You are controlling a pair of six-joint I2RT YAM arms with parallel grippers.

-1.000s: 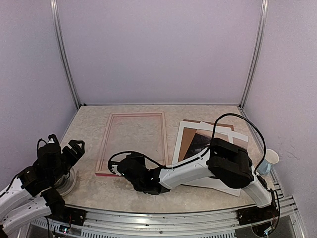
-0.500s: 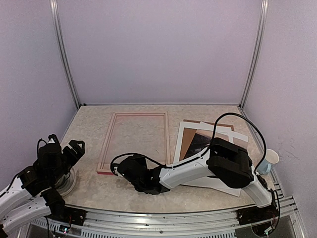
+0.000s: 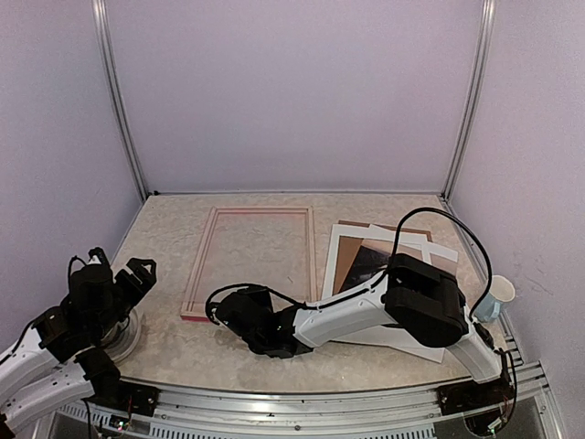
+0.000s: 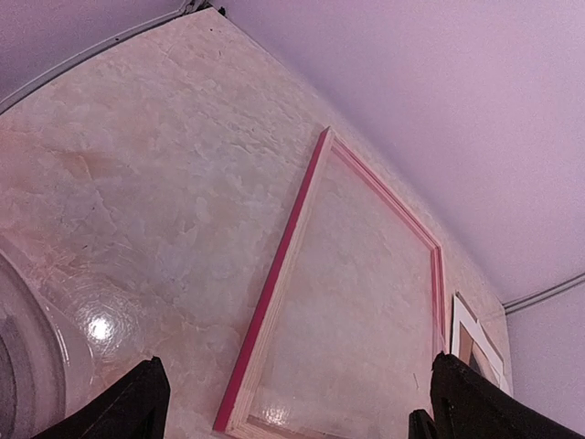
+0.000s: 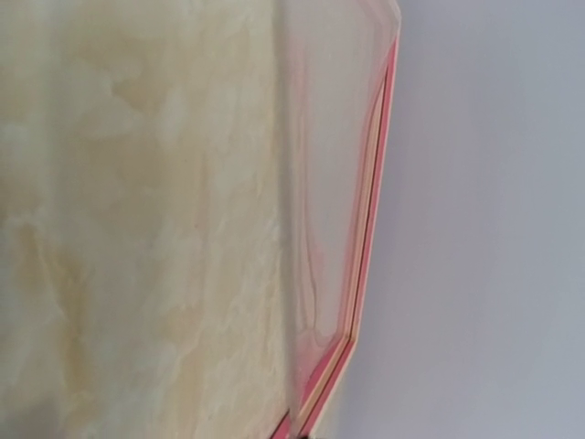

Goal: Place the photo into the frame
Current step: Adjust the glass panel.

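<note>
Top external view, marbled beige worktop, lilac walls, left gripper spread apart, right gripper closed by frame

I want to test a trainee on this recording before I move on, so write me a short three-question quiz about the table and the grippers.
1. True or false: the photo lies outside the frame, on its right.
2. Which one stands open? A the left gripper; B the right gripper.
3. Fill in: the white cup stands at the table's ____ edge.
Key: 1 true; 2 A; 3 right.
</note>
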